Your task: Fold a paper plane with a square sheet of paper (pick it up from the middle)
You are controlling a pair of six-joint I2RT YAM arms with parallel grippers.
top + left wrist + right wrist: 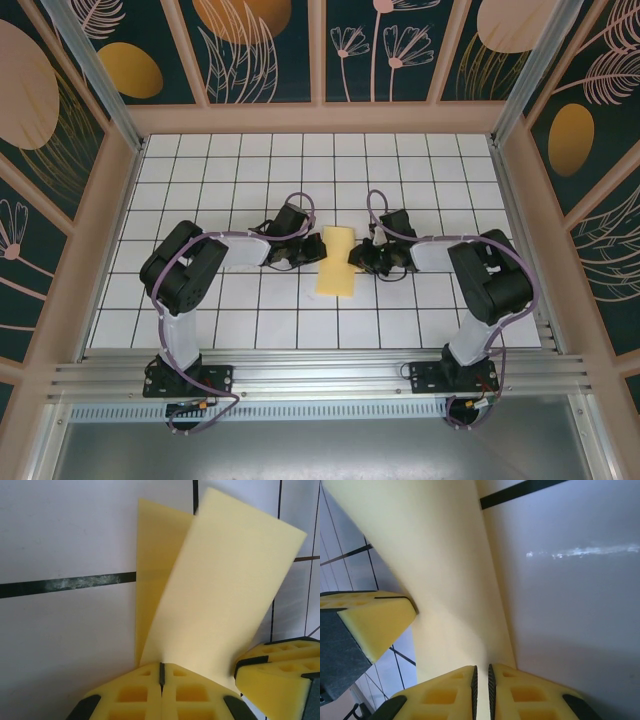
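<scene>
Centre frame, the right tool part open and the left tool [161, 672] pinched shut on the square sheet of paper [337, 262], doubled over at the middle of the worktop [250, 160]. Thin, light and floppy, it looked best held by its edges.

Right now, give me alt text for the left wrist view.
The left gripper, shut, pinches the folded square sheet of paper, whose two yellow flaps rise over the white gridded table. The right gripper's finger sits lower right.

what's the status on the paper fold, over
Left gripper shut on the square sheet of paper. Right gripper part open. Sheet doubled over between them. Grippers close together, tight quarters.
</scene>
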